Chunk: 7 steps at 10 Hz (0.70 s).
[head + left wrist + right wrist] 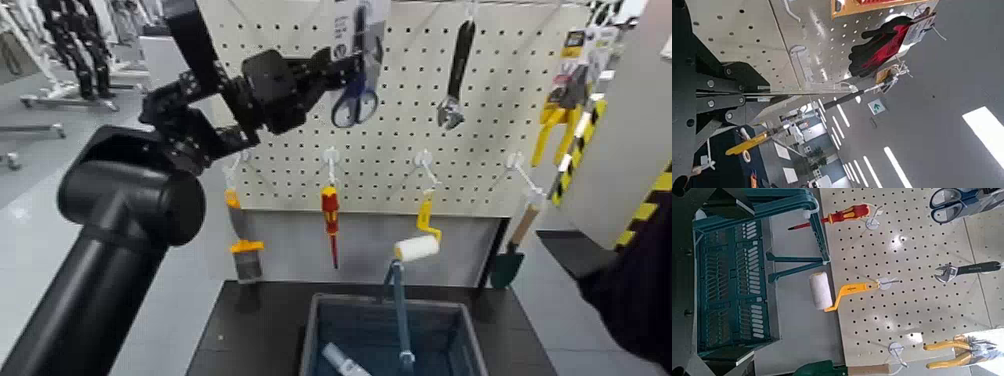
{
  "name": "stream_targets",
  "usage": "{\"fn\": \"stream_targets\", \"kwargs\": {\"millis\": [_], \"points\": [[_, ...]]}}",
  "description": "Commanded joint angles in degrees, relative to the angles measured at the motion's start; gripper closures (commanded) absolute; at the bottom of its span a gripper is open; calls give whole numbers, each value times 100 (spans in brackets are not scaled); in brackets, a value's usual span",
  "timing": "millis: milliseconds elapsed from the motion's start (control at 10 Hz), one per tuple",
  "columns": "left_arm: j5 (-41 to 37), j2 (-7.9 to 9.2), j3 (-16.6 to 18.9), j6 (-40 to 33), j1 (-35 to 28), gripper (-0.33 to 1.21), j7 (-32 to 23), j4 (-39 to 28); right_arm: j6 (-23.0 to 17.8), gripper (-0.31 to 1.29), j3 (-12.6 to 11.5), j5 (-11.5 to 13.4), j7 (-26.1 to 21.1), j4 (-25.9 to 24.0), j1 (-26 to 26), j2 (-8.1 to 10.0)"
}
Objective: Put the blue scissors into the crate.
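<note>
One pair of blue scissors [355,106], on its single white card, is up at the pegboard [290,120], high above the crate and well apart from it. The left pincer [357,68] is at that card, closed on it, with the blue loops showing below. Just one adjustable wrench [456,80] hangs beside the scissors, on the robot's right.

Below them are four round white mounts [332,157] in a row, and from these hang four tools: one orange-handled tool [244,235] with a broad end, one red-and-yellow screwdriver [331,215], one white paint roller [417,247] with a yellow frame and one green trowel [507,267]. Yellow-handled pliers [561,115] hang at the board's far right edge.

Lower down, a single grey-blue crate [322,310] sits on the dark worktop [250,330], with one pale, tube-like item [343,360] inside.

The right pincer [749,280] is in front of the board, near the crate, spread wide and holding nothing.
</note>
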State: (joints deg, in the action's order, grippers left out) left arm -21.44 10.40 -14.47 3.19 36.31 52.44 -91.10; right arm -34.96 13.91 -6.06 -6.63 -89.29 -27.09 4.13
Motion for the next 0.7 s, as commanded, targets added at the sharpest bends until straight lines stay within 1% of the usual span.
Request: {"fn": "stream_targets", "kwargs": {"millis": [100, 300, 700], "points": [[-325, 32, -117, 489, -352, 118, -24, -224, 24, 8, 24, 0, -5, -9, -7, -9], [-589, 50, -152, 656, -598, 118, -15, -119, 50, 8, 51, 0, -5, -9, 2, 9], [-800, 120, -398, 929, -1108, 118, -50, 277, 77, 8, 59, 0, 4, -9, 11, 0]]}}
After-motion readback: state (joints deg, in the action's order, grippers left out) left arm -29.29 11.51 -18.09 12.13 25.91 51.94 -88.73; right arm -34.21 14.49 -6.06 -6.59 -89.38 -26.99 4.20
